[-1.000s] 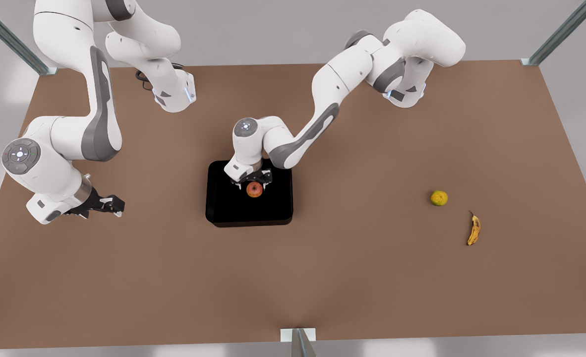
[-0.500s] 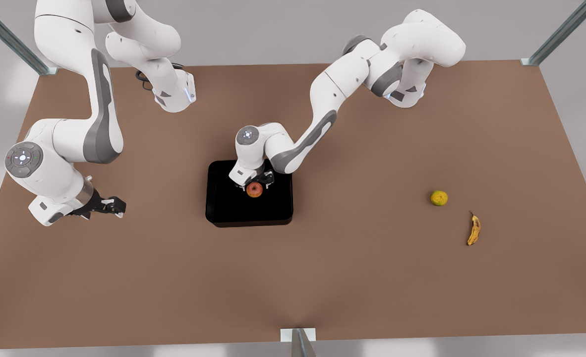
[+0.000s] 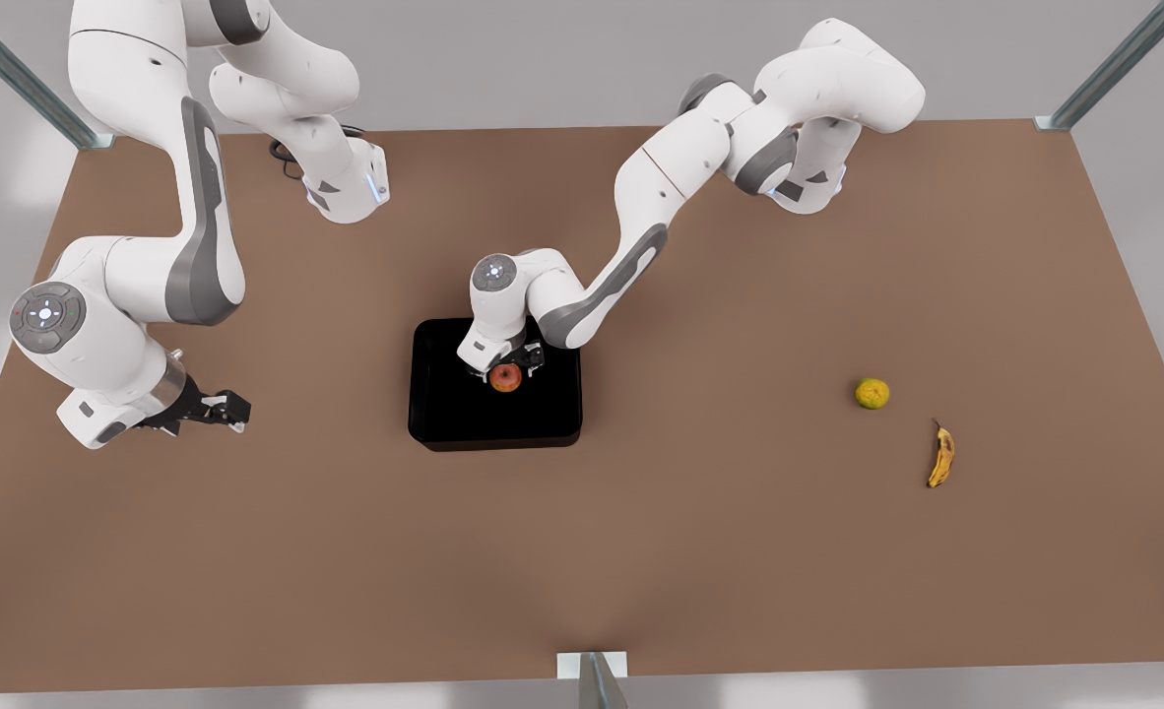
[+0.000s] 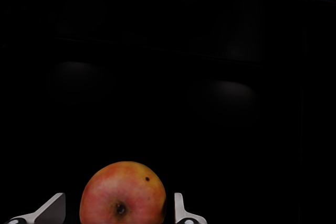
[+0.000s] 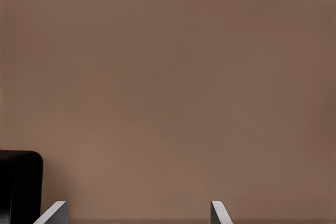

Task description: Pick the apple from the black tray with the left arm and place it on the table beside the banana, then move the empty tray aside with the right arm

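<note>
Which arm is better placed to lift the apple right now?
Left. Its tool sits down in the black tray with open fingers straddling the apple. The right tool waits open over bare table, off toward the front view's left of the tray.

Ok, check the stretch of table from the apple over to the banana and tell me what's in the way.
The yellow-green fruit sits near the banana, close to that path. Otherwise the table is bare past the tray wall. The left gripper straddles the apple.
</note>
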